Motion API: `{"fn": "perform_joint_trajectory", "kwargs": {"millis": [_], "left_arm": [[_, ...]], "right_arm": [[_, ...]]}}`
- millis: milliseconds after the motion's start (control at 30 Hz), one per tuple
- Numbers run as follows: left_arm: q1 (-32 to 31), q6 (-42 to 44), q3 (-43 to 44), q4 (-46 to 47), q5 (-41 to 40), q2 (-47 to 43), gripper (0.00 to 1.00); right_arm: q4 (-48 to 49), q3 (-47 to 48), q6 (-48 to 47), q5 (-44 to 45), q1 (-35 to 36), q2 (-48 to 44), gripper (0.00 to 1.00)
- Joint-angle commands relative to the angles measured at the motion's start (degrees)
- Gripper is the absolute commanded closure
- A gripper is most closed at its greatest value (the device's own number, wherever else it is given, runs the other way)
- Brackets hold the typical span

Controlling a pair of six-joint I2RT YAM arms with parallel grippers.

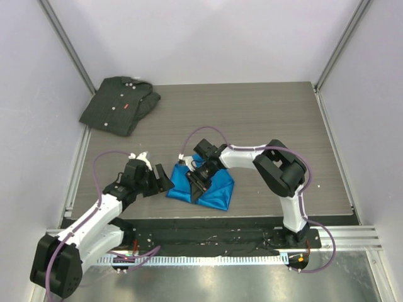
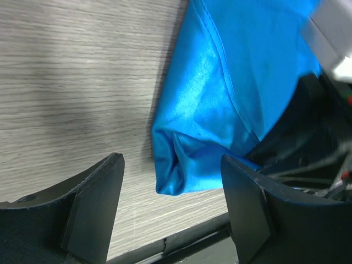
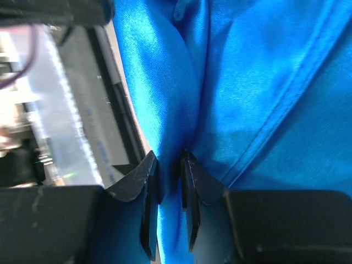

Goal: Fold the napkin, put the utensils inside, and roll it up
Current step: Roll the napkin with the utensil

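Note:
The bright blue napkin point(image 1: 218, 189) lies bunched near the table's front edge, between the two arms. My right gripper point(image 1: 198, 182) reaches onto it from the right and is shut on a raised fold of the cloth; the right wrist view shows that fold of the napkin point(image 3: 264, 82) pinched between the tips of the right gripper point(image 3: 169, 159). My left gripper point(image 1: 162, 178) stands open just left of the napkin. In the left wrist view a rumpled corner of the napkin point(image 2: 220, 82) lies ahead of the left gripper point(image 2: 173, 162), untouched by either finger. The utensils are hidden.
A dark grey buttoned shirt point(image 1: 119, 104) lies crumpled at the back left corner. White walls with metal posts close the table on three sides. The table's dark front edge point(image 2: 181, 242) runs just below the napkin's corner.

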Motion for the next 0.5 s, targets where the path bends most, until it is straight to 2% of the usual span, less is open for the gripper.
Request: {"fn": "perform_joint_trajectory", "kwargs": {"millis": [0,267,400,467], "left_arm": [[0.2,-1.5,-1.2,7.4,3.0,1.5,0.27],[0.2,-1.6,-1.8,12.6,3.4,7.3,0.36],[0.2,-1.5,-1.9,14.7,4.0,10.7,0.49],[0.2,-1.6,-1.9,15.7,4.3,11.4,0.51]], "right_arm": [[-5.1,2.9,-0.5,-5.7,-2.6,5.5,0.99],[-6.0,5.0,-0.3,-9.5,-5.0,11.2,0.99],[-6.6,5.8,-0.8,-10.3,-5.4,12.5,0.99],[-7.0,6.2,-1.0,-10.3,-5.5,13.0,0.99]]}}
